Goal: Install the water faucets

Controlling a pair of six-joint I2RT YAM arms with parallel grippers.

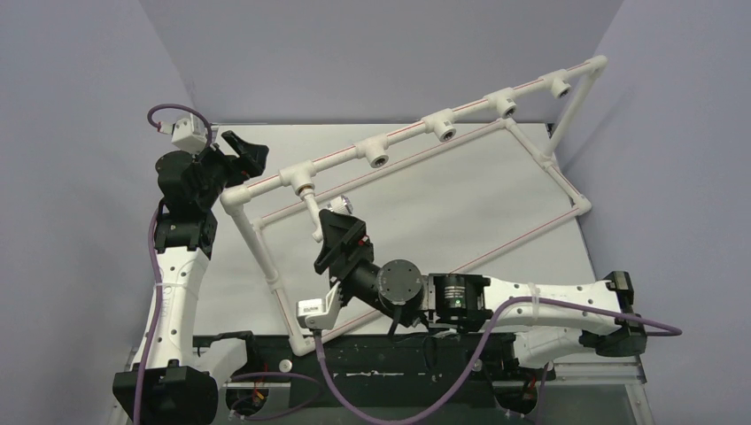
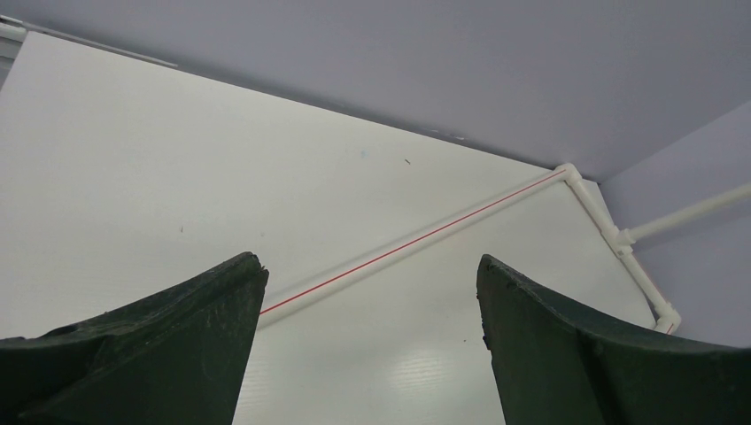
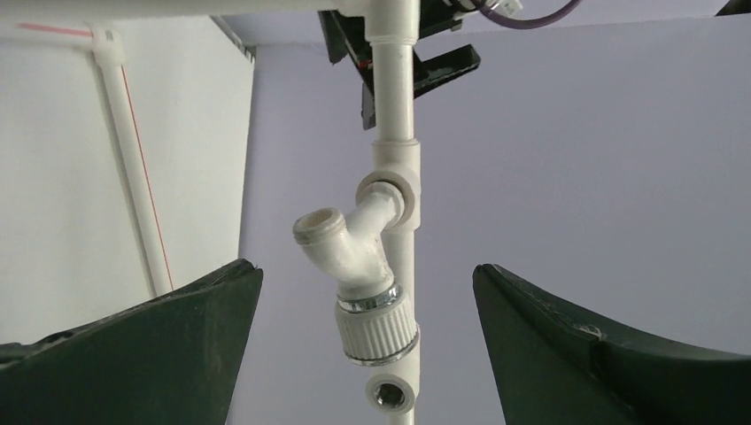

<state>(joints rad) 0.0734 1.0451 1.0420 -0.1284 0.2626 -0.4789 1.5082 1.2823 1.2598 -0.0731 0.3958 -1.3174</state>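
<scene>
Your right gripper (image 3: 365, 268) is standing wide open facing the water faucet (image 3: 352, 252) and gripping nothing. The faucet is sitting in a tee socket (image 3: 398, 181) of the pipe frame (image 1: 496, 243). Your left gripper (image 2: 372, 261) is hanging wide open and empty over the table (image 2: 133, 159).

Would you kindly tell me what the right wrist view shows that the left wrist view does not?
Only the right wrist view: a water faucet seated in a tee socket, with an empty socket next along the pipe. The open right gripper is not touching the faucet. Both: a corner elbow of the frame, the white table, a red-striped frame pipe, and nothing gripped.
</scene>
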